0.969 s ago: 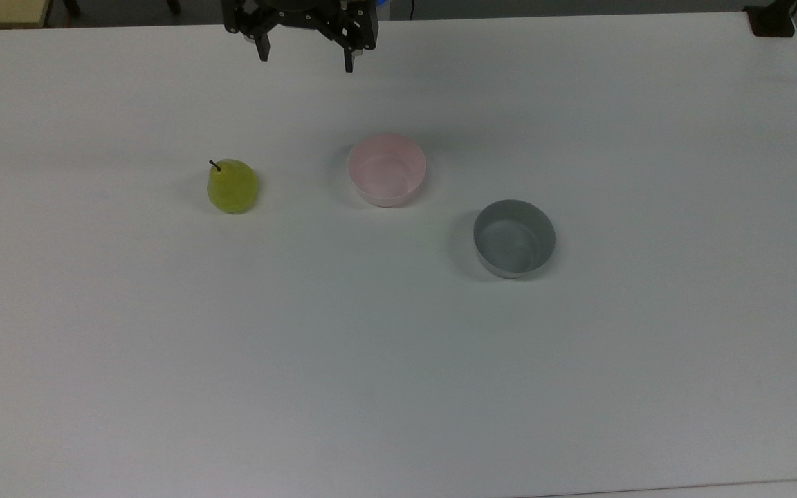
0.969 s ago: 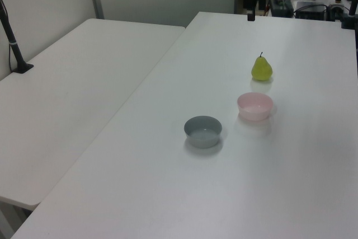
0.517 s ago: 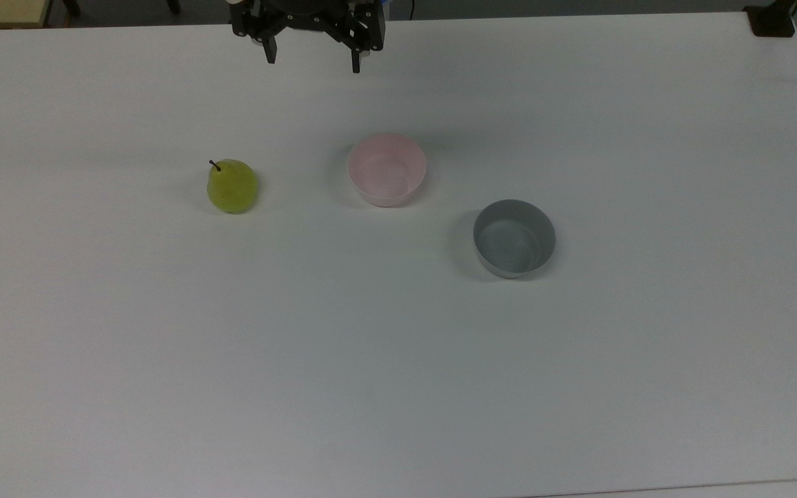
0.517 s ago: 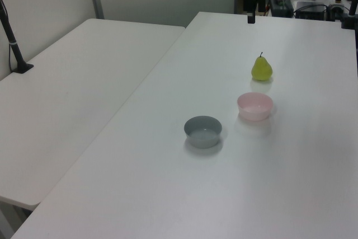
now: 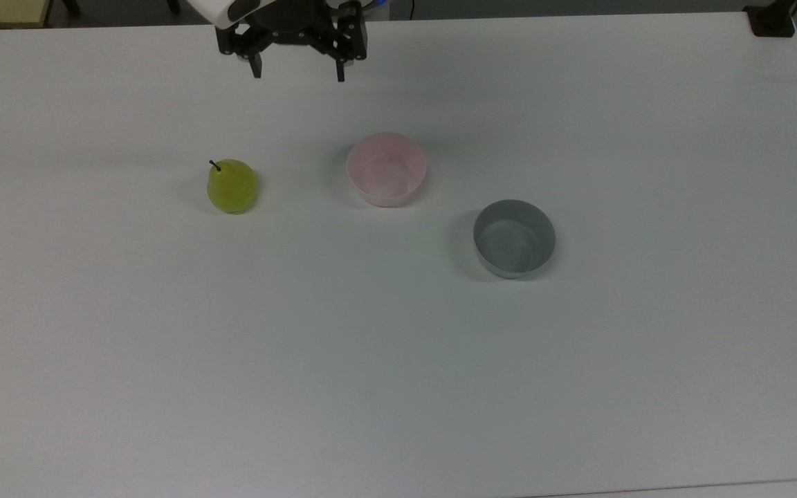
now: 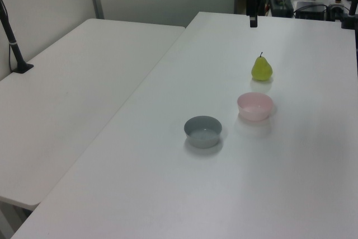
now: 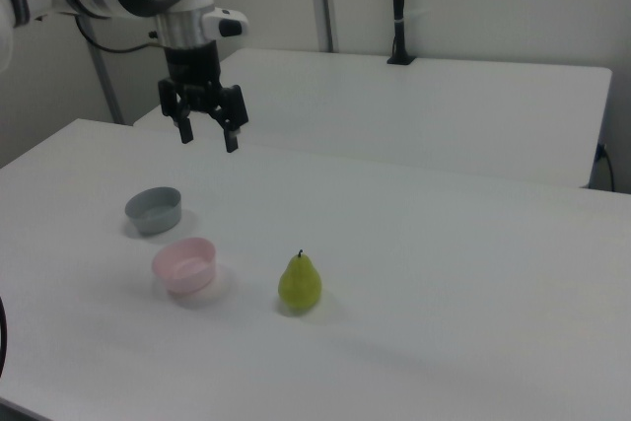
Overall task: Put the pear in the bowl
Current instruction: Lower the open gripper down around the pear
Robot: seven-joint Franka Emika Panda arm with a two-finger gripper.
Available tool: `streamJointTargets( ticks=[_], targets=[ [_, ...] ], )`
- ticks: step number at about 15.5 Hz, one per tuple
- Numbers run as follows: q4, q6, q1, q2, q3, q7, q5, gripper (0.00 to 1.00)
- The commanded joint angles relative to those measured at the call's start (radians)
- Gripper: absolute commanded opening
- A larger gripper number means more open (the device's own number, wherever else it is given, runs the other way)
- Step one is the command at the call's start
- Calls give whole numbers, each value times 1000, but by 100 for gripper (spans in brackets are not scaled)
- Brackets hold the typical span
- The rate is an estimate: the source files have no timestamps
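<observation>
Pear untouched on the worktop, pincer spread wide and empty above the far edge.

Top view: the black two-finger pincer [image 5: 297,71] hangs released, well apart from the small glossy yellow-green pear [image 5: 232,185], which stands on the white worktop [image 5: 398,360] to the top view's left of the pale pink round bowl [image 5: 386,169]; a grey round bowl [image 5: 514,238] sits to the right of it. Left view: the pear [image 6: 261,68] stands upright, near the pink bowl [image 6: 255,106] and apart from it. Right view: the pincer [image 7: 208,137] hovers high over the worktop. The rounded, glossy fruit could likely slip or roll if gripped off-centre, and the similar grey bowl invites a wrong drop.
</observation>
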Motion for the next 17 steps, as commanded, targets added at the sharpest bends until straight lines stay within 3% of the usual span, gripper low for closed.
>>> streamJointTargets(
  ticks=[1,5,9,17],
  targets=[
    [-76,85,-9,-12,-49,-106,-1,100],
    [-125,118,-38,-10,-84,-224,-1,100],
    [-232,259,-36,4,-145,-282,-10,100],
    [-310,397,-36,139,-152,-302,-62,100]
  ],
)
